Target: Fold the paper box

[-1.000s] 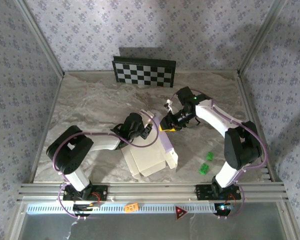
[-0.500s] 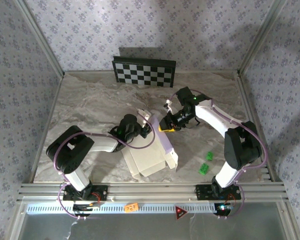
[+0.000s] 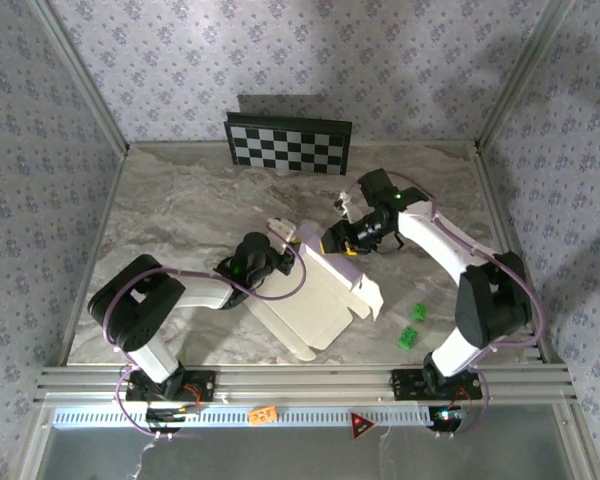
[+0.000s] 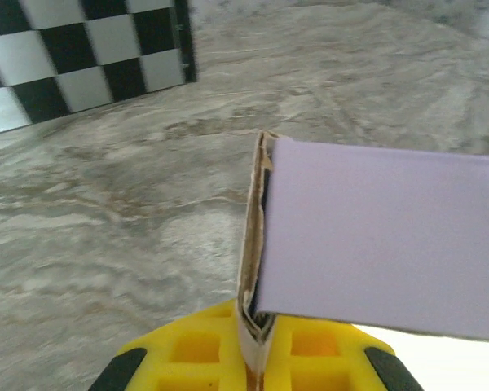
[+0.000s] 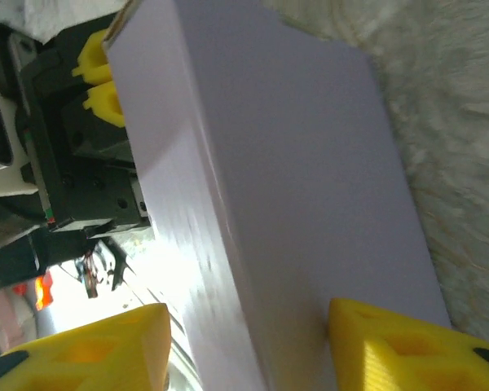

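Lavender paper box (image 3: 320, 295), your left gripper (image 4: 253, 342) pinching its edge, right gripper (image 5: 248, 350) astride, grip unclear, checkerboard panel (image 3: 288, 143) behind, green bits (image 3: 407, 337) near.

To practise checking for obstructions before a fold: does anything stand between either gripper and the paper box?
Nothing visible does. The left gripper pinches an edge of the paper box, and the right gripper is open astride its lavender panel. Small green pieces lie on the table, apart from the box.
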`<control>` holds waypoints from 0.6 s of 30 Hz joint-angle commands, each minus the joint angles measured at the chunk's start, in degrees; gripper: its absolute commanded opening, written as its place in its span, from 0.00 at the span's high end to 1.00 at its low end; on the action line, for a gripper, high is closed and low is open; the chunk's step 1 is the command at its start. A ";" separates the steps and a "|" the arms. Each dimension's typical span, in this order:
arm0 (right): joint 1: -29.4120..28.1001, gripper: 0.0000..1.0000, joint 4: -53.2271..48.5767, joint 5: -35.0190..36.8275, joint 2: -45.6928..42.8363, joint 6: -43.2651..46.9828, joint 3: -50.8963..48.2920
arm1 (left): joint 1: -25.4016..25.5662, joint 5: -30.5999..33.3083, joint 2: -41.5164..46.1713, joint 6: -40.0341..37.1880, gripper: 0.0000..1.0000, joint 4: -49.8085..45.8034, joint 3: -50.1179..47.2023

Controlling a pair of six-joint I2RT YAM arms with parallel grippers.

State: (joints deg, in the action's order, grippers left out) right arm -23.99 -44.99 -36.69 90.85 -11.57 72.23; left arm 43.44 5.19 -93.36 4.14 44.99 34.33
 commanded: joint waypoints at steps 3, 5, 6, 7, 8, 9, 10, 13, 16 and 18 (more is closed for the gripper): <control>2.45 0.41 -1.88 11.93 -9.90 -5.83 -2.09 | 1.30 20.14 7.43 -0.75 0.96 -4.45 -1.94; 3.35 0.41 -1.69 14.50 -12.23 -6.97 -3.19 | 1.30 25.14 8.80 0.00 0.95 -8.56 -1.73; 3.74 0.41 -1.57 15.78 -13.33 -7.49 -3.40 | 1.30 27.26 9.47 0.82 0.94 -8.97 -2.53; 4.02 0.40 -1.22 16.44 -14.44 -7.86 -4.33 | 1.30 28.16 10.32 1.48 0.93 -8.94 -3.58; 4.40 0.40 -0.71 16.64 -15.15 -8.47 -5.66 | 1.34 29.53 10.92 2.30 0.93 -9.39 -4.18; 4.79 0.40 -0.14 16.64 -15.89 -9.00 -6.33 | 1.30 30.70 11.62 3.63 0.93 -10.87 -4.59; 5.00 0.40 0.31 16.52 -16.42 -9.40 -6.85 | 1.35 31.25 12.48 4.97 0.91 -13.06 -4.90; 5.33 0.40 1.63 16.76 -17.14 -9.83 -8.18 | 1.62 30.26 16.84 8.45 0.82 -17.60 -6.70; 5.19 0.40 3.33 16.83 -17.68 -11.18 -9.79 | 1.82 27.92 22.25 10.94 0.65 -22.36 -8.22; 4.97 0.40 4.68 16.72 -18.37 -12.33 -11.27 | 1.89 26.56 26.06 11.68 0.58 -26.69 -8.27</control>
State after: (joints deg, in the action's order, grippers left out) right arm -18.98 -42.37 -21.02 74.39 -21.34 62.54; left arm 45.01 32.29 -71.88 12.34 24.77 25.78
